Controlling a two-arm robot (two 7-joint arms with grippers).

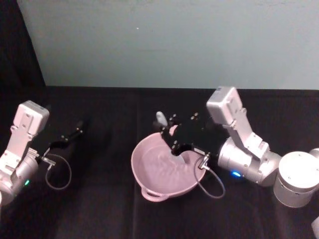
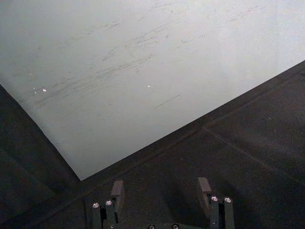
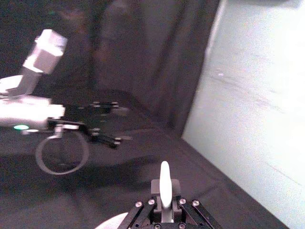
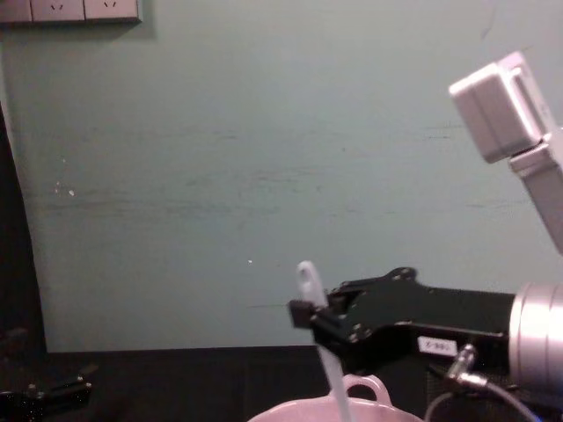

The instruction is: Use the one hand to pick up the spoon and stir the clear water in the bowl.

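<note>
Spoon point(image 4: 307, 277) in right jaws, near bowl point(image 1: 149, 172) rim

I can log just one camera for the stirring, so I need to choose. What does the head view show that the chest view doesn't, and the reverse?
Head view, not chest: the bowl's whole inside with rippled water, and the pale arm behind the left gripper, parked open at the left. Chest view, not head: the oval hole at the spoon's handle end, and wall sockets at top left. Both: the right gripper shut on the spoon, held over the bowl.
</note>
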